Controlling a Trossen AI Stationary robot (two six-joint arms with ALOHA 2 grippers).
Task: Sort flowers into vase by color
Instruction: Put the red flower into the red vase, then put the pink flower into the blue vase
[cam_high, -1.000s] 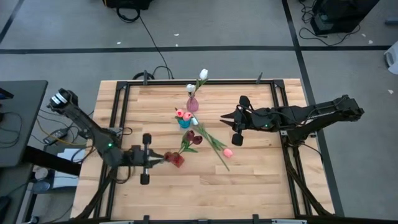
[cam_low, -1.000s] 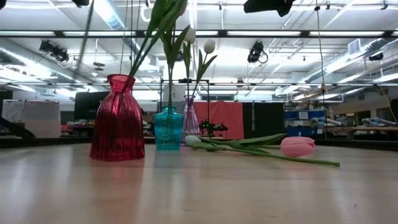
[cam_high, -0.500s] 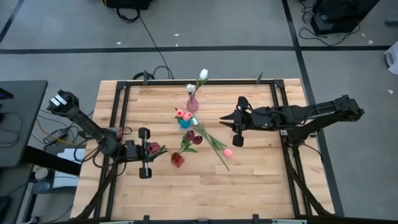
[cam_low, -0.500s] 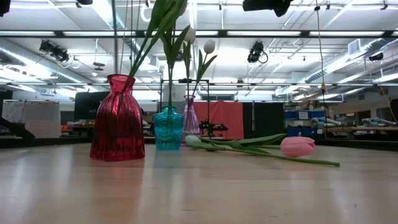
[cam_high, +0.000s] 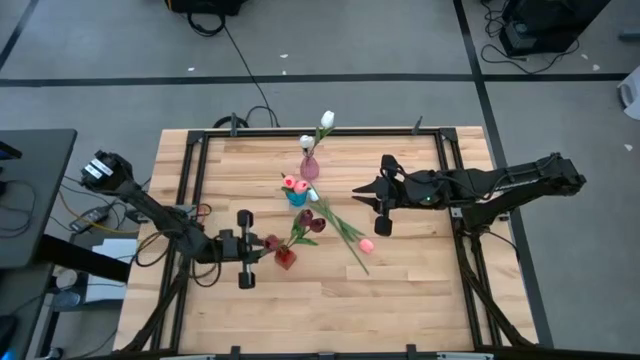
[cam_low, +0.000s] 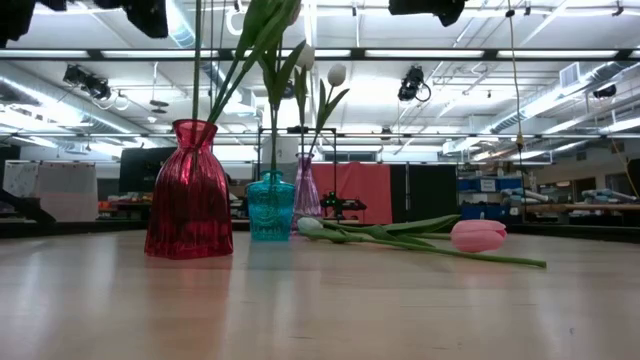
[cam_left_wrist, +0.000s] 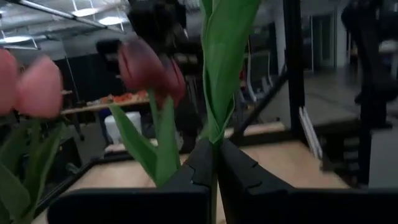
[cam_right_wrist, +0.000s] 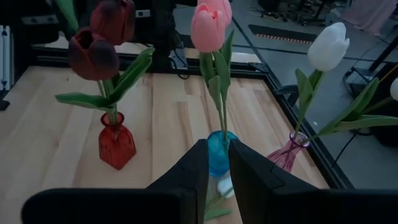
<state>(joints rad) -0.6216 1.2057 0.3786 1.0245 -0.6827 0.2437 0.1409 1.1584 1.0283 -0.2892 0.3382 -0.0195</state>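
Three small vases stand mid-table: a red vase (cam_high: 285, 258) (cam_low: 189, 190) with dark red tulips, a teal vase (cam_high: 297, 197) with pink ones, and a purple vase (cam_high: 310, 168) with white ones. My left gripper (cam_high: 247, 246) (cam_left_wrist: 214, 149) hovers high, just left of the red vase, shut on a dark red tulip (cam_high: 272, 242). A loose pink tulip (cam_high: 367, 244) (cam_low: 478, 235) and a loose white tulip (cam_low: 310, 225) lie flat on the table, right of the vases. My right gripper (cam_high: 380, 205) (cam_right_wrist: 216, 155) waits above the table, right of the vases, with a narrow gap between its fingers. My left gripper pinches the tulip's thin green stem (cam_left_wrist: 213, 140) between its two fingers, just below a leaf (cam_left_wrist: 222, 62). The fingers come level from the table's left and lie across the stem. The stem (cam_low: 196, 70) hangs upright below them, its lower end at the red vase's mouth (cam_low: 196, 123).
A black metal frame (cam_high: 190, 180) runs round the tabletop. The loose stems (cam_high: 345, 235) stretch slantwise from the teal vase toward the near right. Bare wood (cam_high: 330, 300) lies along the near side and on the far left.
My left gripper has drawn back toward the table's left, then carried the tulip right toward the red vase. The stem, slanted a second ago, has turned upright and now stands over the vase's mouth. The right arm has kept still.
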